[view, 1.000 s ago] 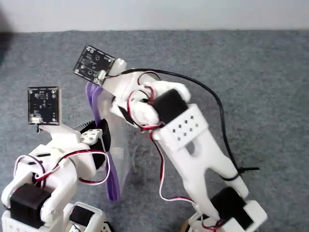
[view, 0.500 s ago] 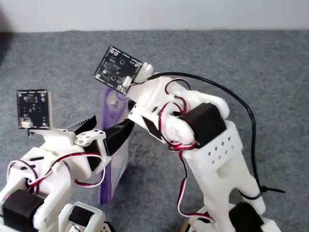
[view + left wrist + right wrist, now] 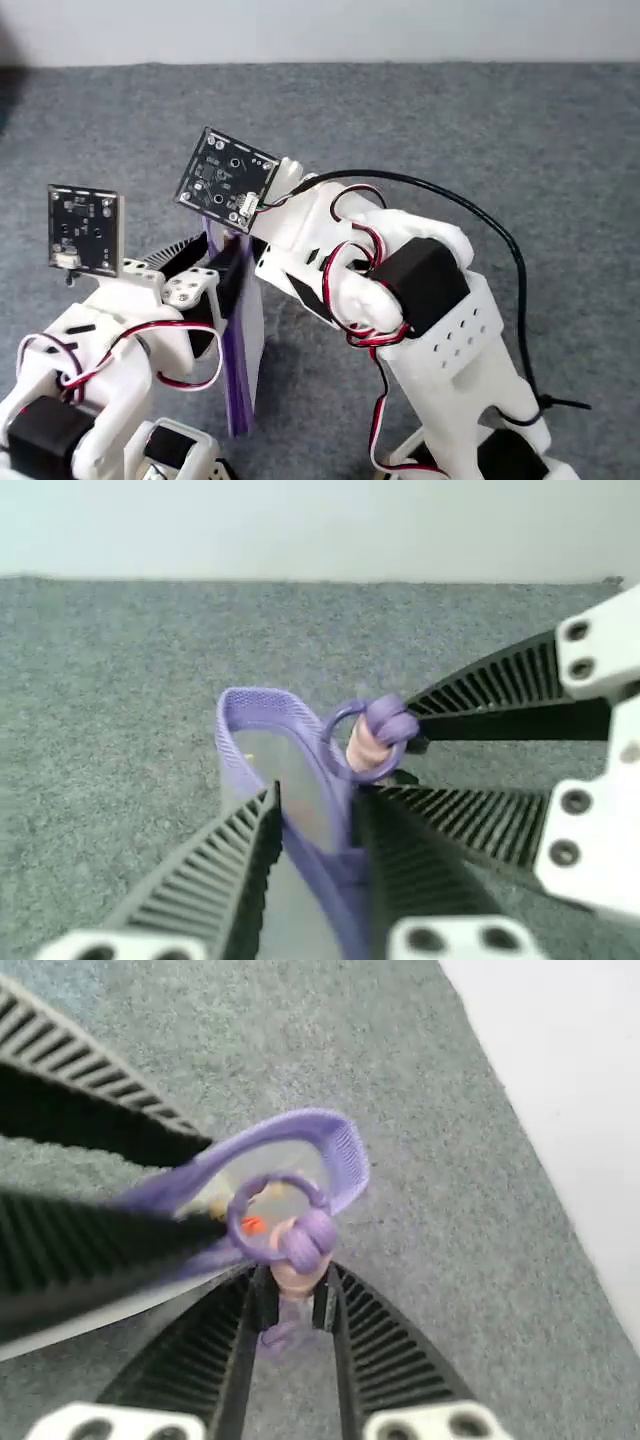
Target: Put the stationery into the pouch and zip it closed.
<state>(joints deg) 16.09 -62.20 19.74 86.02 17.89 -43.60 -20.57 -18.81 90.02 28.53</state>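
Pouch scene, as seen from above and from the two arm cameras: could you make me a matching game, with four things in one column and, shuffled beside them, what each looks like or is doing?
Things
1. pouch
2. zip pull
3. left fingers
4. table

States
A. grey, fuzzy surface
B. parted around the pouch's edge
C. pinched between the right fingers
D. clear with purple trim, held upright

Pairs: 1-D, 2-C, 3-B, 4-A

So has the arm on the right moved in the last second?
Yes. The right arm's camera board sits farther right and farther from the grey mat's back edge than a second ago, right gripper pinching the zipper pull.
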